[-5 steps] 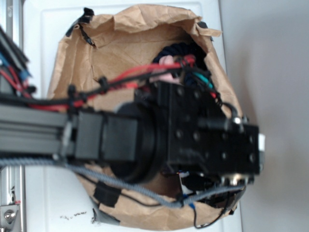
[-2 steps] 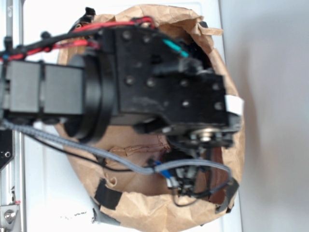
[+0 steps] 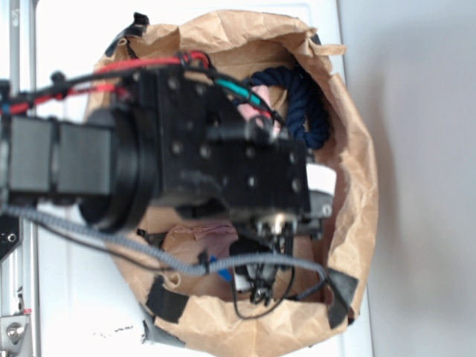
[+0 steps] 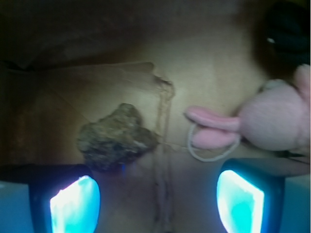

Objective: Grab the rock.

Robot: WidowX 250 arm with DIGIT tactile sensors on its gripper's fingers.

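From the exterior view, the arm reaches across a crumpled brown paper bag (image 3: 349,186) whose open mouth faces up, its edges taped down on the white bench (image 3: 67,297), presumably so it keeps its shape as a shallow bin. The black wrist block hides most of the bag's inside. A navy rope ring (image 3: 301,100) shows along the far wall of the bag, with a sliver of the pink plush toy (image 3: 253,111) beside it. The rock cannot be seen here; the arm covers it, and the hand itself is hidden beneath the wrist.

From the wrist view, the hand (image 4: 158,196) is spread wide, its two glowing blue fingertips (image 4: 75,204) at the bottom corners with a broad gap between them. The rock (image 4: 116,138) lies on the paper floor of the bag, just above the fingertip on the picture's left side and touching nothing else. It sits off-centre in the gap, so the hand looks to need a shift toward that side before it lowers. The pink plush toy lies to the rock's other side, apart from it, its ears pointing toward the rock; the wide opening risks catching those ears if the hand descends where it is. A dark shape, probably the rope, fills the top corner.
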